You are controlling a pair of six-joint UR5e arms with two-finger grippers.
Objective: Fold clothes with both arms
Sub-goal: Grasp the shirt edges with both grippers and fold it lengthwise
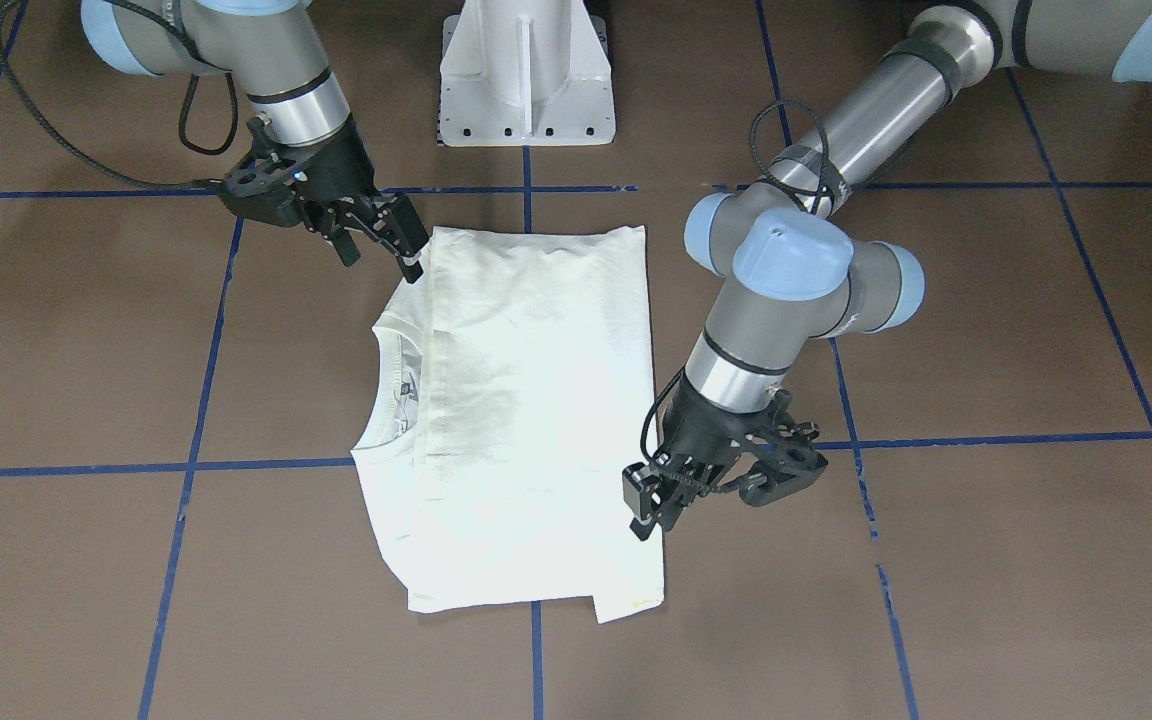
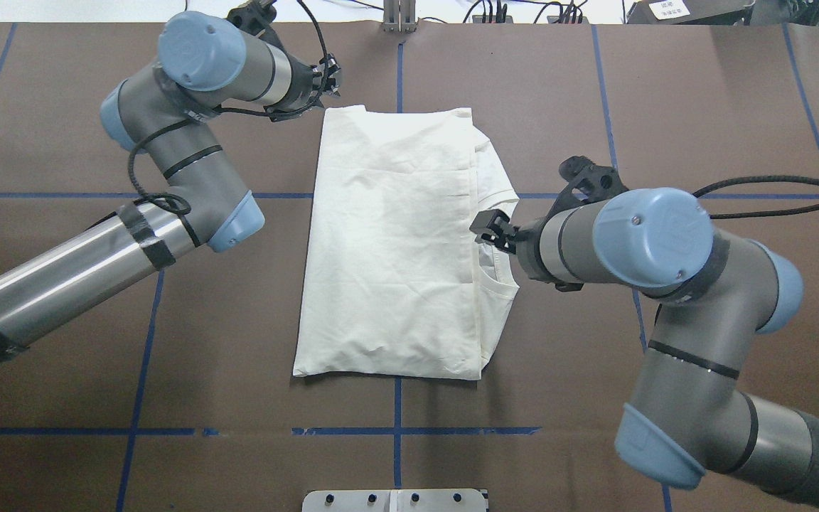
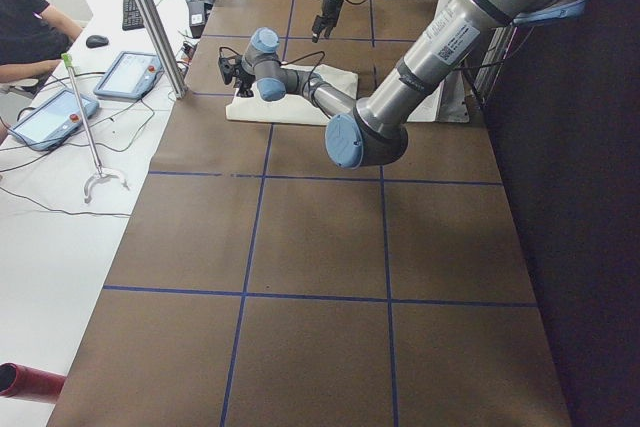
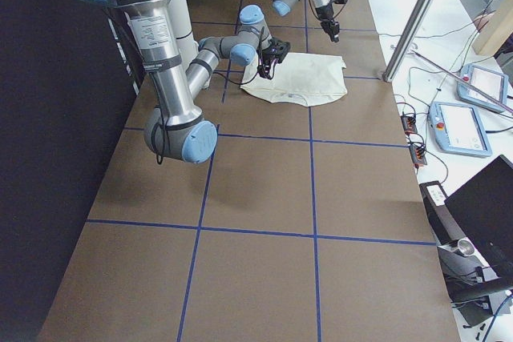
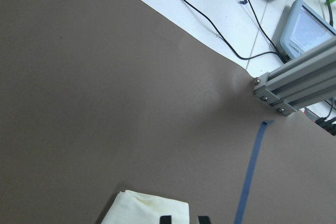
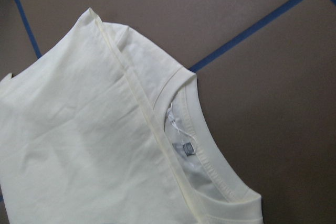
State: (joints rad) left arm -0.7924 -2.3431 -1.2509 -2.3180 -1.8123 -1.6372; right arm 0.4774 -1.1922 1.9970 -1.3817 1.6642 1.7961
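The cream-white T-shirt (image 1: 536, 400) lies flat and folded on the brown table, plain side up; the cat print is hidden. Its collar (image 1: 391, 385) with a label shows at one side, also in the right wrist view (image 6: 210, 156). My left gripper (image 1: 643, 505) hovers at the shirt's far edge, near the corner (image 5: 142, 208), and looks open and empty; overhead it sits by the far left corner (image 2: 331, 77). My right gripper (image 1: 381, 255) is open and empty above the shirt's shoulder by the collar; overhead it shows beside the collar (image 2: 486, 229).
The white flanged pedestal (image 1: 526, 75) stands at the robot's side of the table. Blue tape lines (image 1: 186, 465) cross the brown table. An aluminium post (image 4: 413, 22), tablets (image 4: 461, 126) and cables lie beyond the far table edge. A metal plate (image 2: 395, 500) sits at the near edge.
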